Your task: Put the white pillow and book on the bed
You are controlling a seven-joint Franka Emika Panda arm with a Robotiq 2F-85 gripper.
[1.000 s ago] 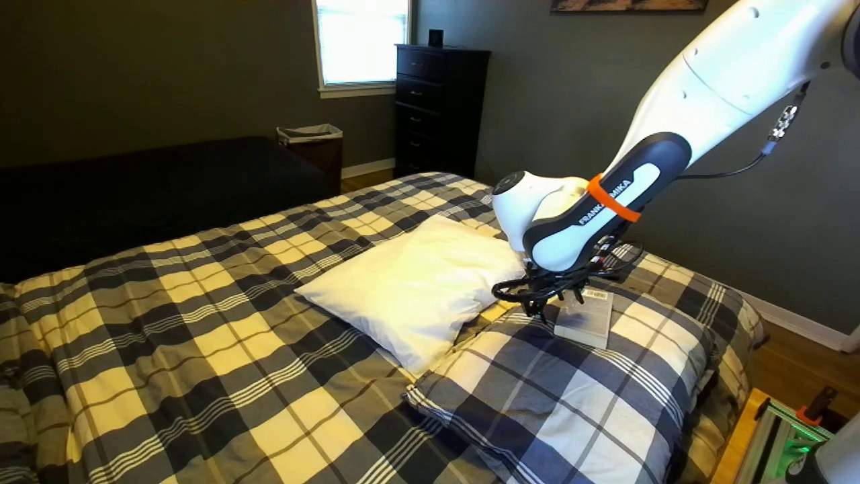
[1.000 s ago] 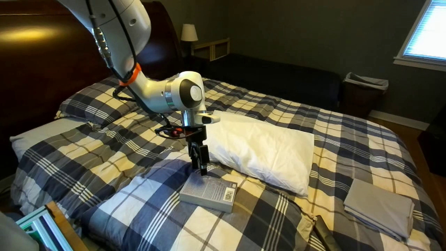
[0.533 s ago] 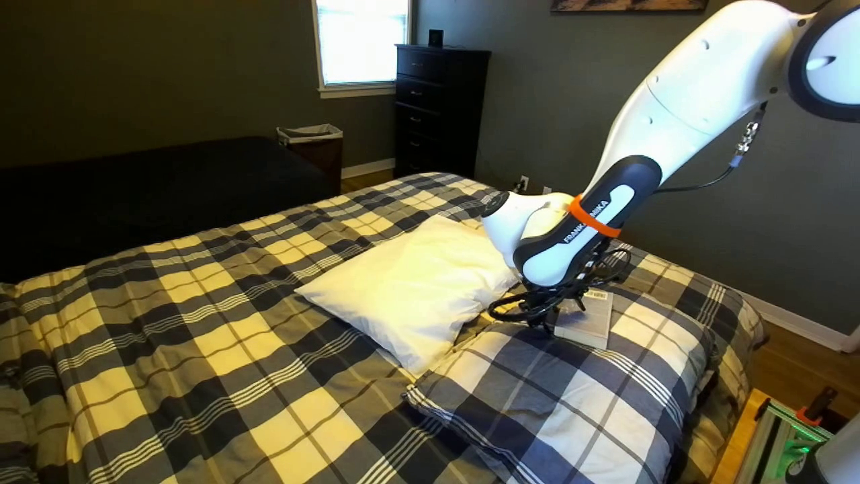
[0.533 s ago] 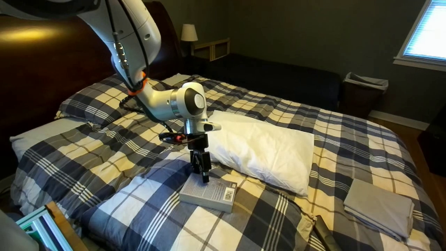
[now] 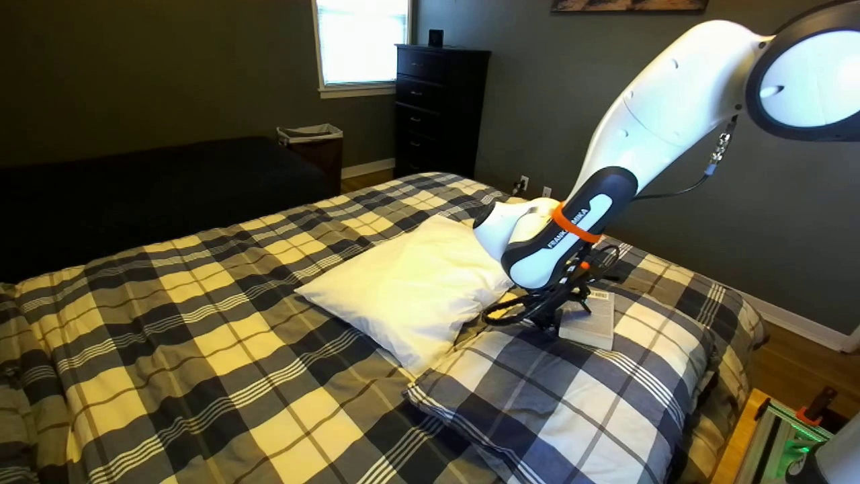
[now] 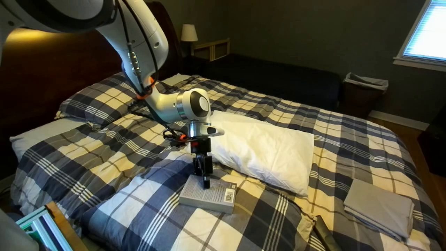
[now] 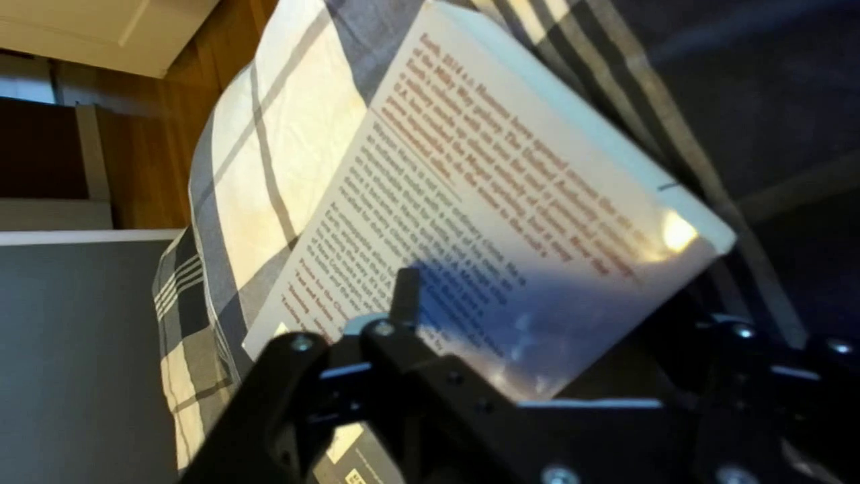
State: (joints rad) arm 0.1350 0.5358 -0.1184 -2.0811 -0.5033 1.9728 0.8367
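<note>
The white pillow [image 5: 410,289] lies flat on the plaid bed [image 5: 168,349]; it also shows in an exterior view [image 6: 264,150] but not in the wrist view. The grey book [image 6: 205,198] lies on the plaid pillow [image 6: 167,219], back cover up, with its barcode showing. In the wrist view the book [image 7: 484,188] fills the middle. My gripper [image 7: 544,316] is open, with one finger over the book's cover and the other in the dark beyond its edge. In an exterior view my gripper [image 6: 205,179] points down at the book's far side. Fingertip contact underneath is hidden.
A folded grey cloth [image 6: 379,209] and a dark bar-like object [image 6: 325,233] lie on the bed. Another plaid pillow [image 6: 101,101] is by the headboard. The robot's base frame [image 5: 779,437] stands beside the bed.
The arm has come down and the gripper has lowered onto the book's far side. The book has shifted very slightly. The white pillow has not moved.
</note>
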